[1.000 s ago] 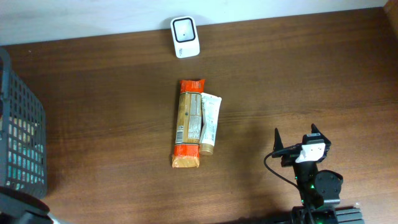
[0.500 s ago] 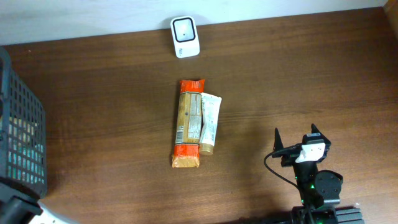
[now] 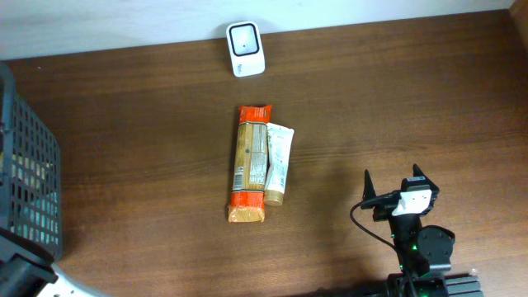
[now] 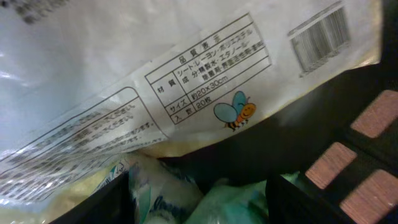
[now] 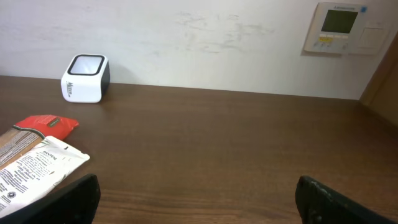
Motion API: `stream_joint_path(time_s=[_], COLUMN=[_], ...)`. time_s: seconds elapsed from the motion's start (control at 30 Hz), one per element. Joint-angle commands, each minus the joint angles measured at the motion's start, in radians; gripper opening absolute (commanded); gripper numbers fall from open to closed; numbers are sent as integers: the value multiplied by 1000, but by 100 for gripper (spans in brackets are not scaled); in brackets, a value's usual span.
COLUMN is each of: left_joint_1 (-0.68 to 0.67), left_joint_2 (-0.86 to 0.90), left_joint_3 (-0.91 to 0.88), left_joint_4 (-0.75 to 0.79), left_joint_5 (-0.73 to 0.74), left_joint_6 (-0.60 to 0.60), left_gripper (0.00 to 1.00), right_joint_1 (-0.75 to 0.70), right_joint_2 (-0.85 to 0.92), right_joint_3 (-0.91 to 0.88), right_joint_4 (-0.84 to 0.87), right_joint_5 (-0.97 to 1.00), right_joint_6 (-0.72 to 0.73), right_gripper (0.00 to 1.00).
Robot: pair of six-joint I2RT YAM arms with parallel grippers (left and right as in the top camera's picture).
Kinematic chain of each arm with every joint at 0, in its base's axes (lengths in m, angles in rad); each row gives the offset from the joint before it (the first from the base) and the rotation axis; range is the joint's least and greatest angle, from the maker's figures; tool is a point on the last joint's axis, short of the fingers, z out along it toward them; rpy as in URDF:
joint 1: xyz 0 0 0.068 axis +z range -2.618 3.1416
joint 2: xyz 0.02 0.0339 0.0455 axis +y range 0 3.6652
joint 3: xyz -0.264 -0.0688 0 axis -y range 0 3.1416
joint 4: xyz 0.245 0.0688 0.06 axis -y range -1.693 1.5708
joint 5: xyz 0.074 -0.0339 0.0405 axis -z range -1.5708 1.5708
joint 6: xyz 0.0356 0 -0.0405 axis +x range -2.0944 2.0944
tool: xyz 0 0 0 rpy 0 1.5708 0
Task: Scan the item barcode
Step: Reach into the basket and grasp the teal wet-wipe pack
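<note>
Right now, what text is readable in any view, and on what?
"品質表示": label on the white bag, left wrist view.
"約20×30cm": same label.
"20枚": same label.
Unreadable, too small or blurred: barcode digits, scanner logo, tube print, snack pack print, wall panel.

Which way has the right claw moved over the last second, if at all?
No move. In the overhead view the right claw stands open at the same spot, with the same gap to the white tube.
</note>
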Motion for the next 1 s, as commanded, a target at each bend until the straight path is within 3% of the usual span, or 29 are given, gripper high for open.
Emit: stream_joint_path(time_s=[0.0, 0.03, 0.07, 0.1, 0.23, 0.53, 0.63, 0.8, 0.97], left_joint_1=[-4, -4, -4, -3, -3, -3, -3, -3, -3], left_joint_2=[13, 13, 12, 12, 12, 12, 12, 25, 27], left_joint_3=[-74, -79, -73, -55, 118, 912, 1079, 1081, 1081], left_joint_4=[4, 7, 13, 8, -97, -456, -526, -595, -582], left_joint_5=[24, 23, 23, 24, 23, 23, 23, -104, -109], left_joint_6=[17, 17, 16, 16, 16, -27, -45, -153, -214], left_gripper=[60, 44, 11, 0, 0, 0, 0, 0, 1], right_joint_1=[-4, -4, -4, -4, -4, -4, -4, -4, -4], right_joint_2=[-7, -7, -7, -7, -7, -7, -7, -7, -7], right_joint_3=[-7, -7, -7, -7, -7, -7, -7, -7, -7], right_joint_4=[-1, -1, -1, -1, -1, -1, -1, -1, -1], right_joint_5=[-1, -1, -1, -1, -1, -1, -1, -1, -1], right_joint_6=[4, 4, 4, 4, 4, 4, 4, 4, 4], right_gripper=[99, 99, 99, 98, 99, 99, 99, 99, 99])
